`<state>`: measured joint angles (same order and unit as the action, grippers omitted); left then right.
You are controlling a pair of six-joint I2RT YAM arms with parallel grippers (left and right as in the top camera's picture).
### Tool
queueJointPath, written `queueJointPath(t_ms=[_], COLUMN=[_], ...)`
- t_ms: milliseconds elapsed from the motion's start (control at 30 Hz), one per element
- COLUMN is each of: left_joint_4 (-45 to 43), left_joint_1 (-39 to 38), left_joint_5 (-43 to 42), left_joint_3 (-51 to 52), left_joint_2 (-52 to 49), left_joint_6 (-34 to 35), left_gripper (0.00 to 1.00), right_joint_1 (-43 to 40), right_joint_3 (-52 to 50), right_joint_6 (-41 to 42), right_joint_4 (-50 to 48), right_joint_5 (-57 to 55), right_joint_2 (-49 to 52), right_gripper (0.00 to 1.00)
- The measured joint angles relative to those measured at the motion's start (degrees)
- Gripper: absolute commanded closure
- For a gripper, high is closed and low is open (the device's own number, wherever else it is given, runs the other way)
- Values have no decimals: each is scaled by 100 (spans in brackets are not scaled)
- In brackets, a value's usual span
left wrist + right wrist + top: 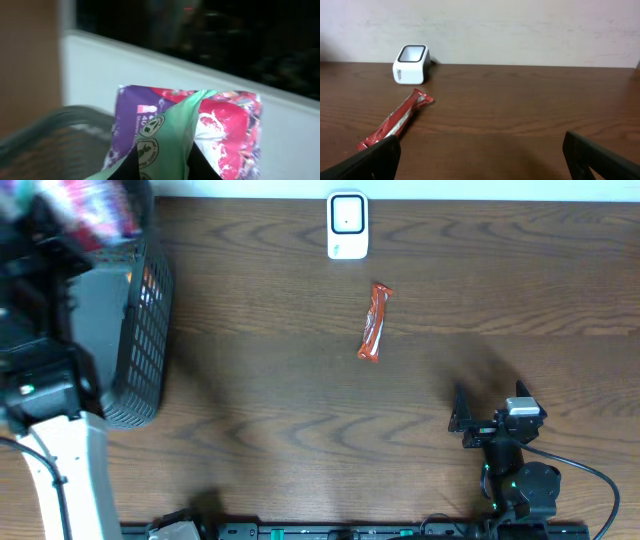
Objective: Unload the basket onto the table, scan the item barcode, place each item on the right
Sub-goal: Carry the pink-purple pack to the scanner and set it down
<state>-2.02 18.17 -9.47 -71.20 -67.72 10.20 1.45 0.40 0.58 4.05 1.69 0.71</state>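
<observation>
Over the basket (145, 330), your left claw (165, 169) is clenched on a crinkly snack bag (222, 125), so it could slip mid-swing; right claw (485, 160) sits released.

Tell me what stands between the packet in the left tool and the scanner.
Nothing visible does. The packet is up over the basket, and only table runs from there to the scanner. The red bar lies off that line.
</observation>
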Motion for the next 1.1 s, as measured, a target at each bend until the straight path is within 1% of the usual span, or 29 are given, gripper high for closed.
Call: queueJointPath(t_ms=[100, 200, 267, 367, 467, 567, 667, 800, 833, 867, 933, 967, 1033, 1067, 1100], left_joint_4=[-291, -378, -232, 345, 1019, 1491, 1600, 1429, 1357, 1303, 1191, 1165, 1147, 1134, 1126], left_joint_1=[-577, -1117, -1480, -1993, -2476, -3012, -3405, -3829, -3895, -3939, -3998, -4004, -4004, -4002, -4002], left_joint_5=[-96, -111, -120, -122, -118, -116, -114, -118, -127, -136, -142, -142, -138, -138, -138], left_joint_3=[4, 4, 2, -9, -9, -9, -7, -9, -9, -9, -9, -9, -9, -7, -9], left_joint_2=[138, 358, 474, 452, 146, -452, -1016, -1834, -2026, -2168, -2496, -2608, -2782, -2837, -2865], left_joint_6=[50, 57, 57, 63, 76, 155, 216, 293, 302, 313, 317, 321, 343, 352, 345], left_gripper=[93, 92, 92, 93, 93, 92, 93, 91, 89, 85, 74, 71, 70, 67, 62], right_joint_1=[0, 0, 0, 0, 0, 0, 0, 0, 0, 0, 0, 0, 0, 0, 0], right_joint_3=[0, 0, 0, 0, 0, 0, 0, 0, 0, 0, 0, 0, 0, 0, 0], right_joint_6=[0, 0, 0, 0, 0, 0, 0, 0, 0, 0, 0, 0, 0, 0, 0], right_joint_4=[0, 0, -2, -2, -2, 0, -2, -2, -2, 0, -2, 0, 0, 0, 0], right_joint_5=[0, 0, 0, 0, 0, 0, 0, 0, 0, 0, 0, 0, 0, 0, 0], right_joint_2=[0, 0, 0, 0, 0, 0, 0, 0, 0, 0, 0, 0, 0, 0, 0], right_gripper=[1, 1, 1, 1, 1, 1, 1, 1, 1, 1, 1, 1, 1, 1, 1])
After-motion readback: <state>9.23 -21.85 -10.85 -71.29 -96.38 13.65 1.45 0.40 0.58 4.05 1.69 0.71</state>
